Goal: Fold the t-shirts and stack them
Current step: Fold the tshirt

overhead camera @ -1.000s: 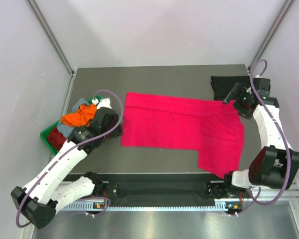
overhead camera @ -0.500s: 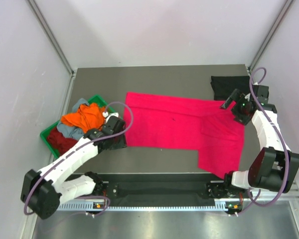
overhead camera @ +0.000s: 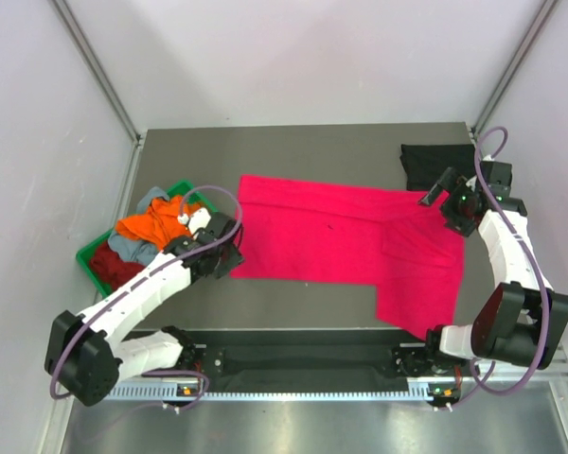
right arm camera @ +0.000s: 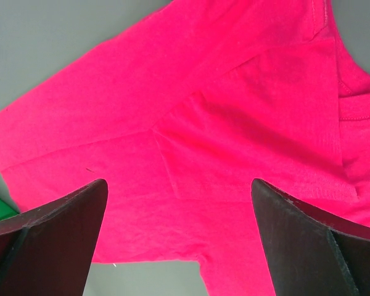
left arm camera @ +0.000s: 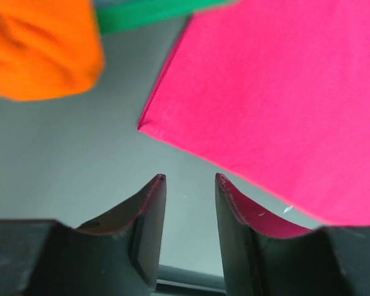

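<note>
So the bright pink-red cloth t-shirt [overhead camera: 341, 232] is spread out flat in the middle of the dark grey table [overhead camera: 293, 151], with its right side reaching down toward the near edge. The left gripper [left arm camera: 188, 206] sits right by the shirt's near-left corner. Its fingers are parted a moderate way, there's only bare table in the gap, and it's got hold of nothing. The right gripper [right arm camera: 179, 240] hangs over the shirt's far-right part with its jaws spread really wide, also empty. A black cloth t-shirt [overhead camera: 435, 163] lies at the far-right corner, just beyond the right arm. Over on the left, the green plastic tray [overhead camera: 90, 257] holds a crumpled orange tee [overhead camera: 156, 219], a dark red one [overhead camera: 114, 267] and a grey-blue one [overhead camera: 140, 248].
</note>
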Tool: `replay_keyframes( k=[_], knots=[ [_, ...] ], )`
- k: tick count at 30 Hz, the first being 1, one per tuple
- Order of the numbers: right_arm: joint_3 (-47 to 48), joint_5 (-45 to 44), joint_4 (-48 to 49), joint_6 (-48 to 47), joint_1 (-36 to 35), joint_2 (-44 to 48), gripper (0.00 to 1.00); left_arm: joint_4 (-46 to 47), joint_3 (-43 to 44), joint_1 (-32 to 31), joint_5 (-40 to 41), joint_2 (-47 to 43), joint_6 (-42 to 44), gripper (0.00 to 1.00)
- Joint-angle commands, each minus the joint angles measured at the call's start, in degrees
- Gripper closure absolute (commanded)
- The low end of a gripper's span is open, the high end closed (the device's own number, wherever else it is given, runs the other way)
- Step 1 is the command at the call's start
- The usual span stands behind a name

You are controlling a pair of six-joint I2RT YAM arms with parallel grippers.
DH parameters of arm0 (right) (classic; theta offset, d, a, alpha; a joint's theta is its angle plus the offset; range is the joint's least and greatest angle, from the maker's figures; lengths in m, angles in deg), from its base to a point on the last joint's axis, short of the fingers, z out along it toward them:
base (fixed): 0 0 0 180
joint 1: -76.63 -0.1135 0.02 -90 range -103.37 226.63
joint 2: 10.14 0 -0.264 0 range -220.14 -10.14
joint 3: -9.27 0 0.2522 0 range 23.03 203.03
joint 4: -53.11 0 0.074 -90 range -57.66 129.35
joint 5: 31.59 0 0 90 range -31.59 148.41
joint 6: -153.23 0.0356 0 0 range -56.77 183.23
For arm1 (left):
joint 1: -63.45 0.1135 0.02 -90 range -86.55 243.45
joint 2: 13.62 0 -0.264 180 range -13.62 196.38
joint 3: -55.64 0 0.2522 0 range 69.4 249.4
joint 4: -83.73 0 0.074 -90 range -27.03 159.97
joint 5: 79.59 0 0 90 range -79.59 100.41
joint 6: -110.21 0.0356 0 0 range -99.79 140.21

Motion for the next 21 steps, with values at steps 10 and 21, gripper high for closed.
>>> replay_keyframes(
  k=[10, 21],
  knots=[
    [1.2, -1.3, 2.5, -0.4, 0.3, 1.8, 0.0, -3.9, -0.5, 0.2, 3.5, 0.0, -27.1, 0.62],
    [0.8, -1.7, 2.9, 0.2, 0.3, 3.4, 0.0, -5.3, 0.8, 0.2, 6.6, 5.8, -35.6, 0.64]
  ],
)
